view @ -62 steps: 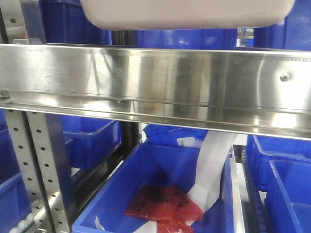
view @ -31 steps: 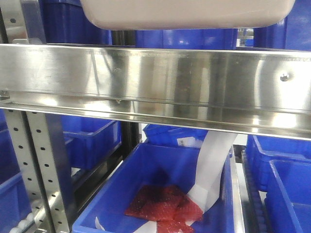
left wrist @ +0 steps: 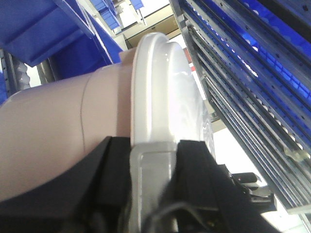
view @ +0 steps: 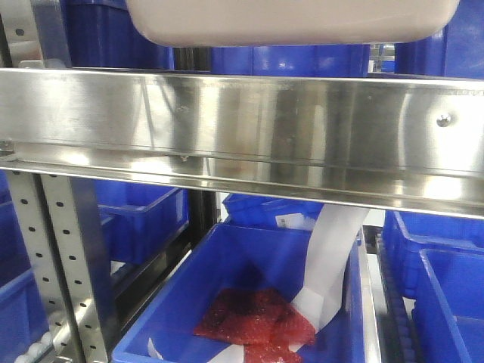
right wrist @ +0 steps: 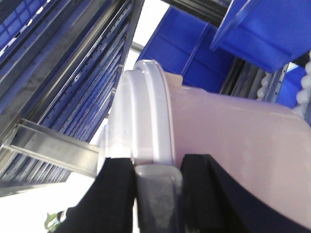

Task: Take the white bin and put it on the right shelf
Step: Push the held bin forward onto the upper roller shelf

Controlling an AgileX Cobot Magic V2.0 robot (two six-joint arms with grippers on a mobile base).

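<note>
white bin (left wrist: 58, 121) rim inside left claw (left wrist: 154, 160), also inside right claw (right wrist: 158, 170)

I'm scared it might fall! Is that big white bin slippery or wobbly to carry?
Probably stiff: the white bin shows no sagging though the left gripper and right gripper pinch only its rim. Its glossy lid looks slippery, so that narrow grip might slide.

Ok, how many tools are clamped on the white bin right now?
2. The left tool grips the white bin by its rim, seen in the left wrist view; the right tool grips the rim in the right wrist view.
</note>
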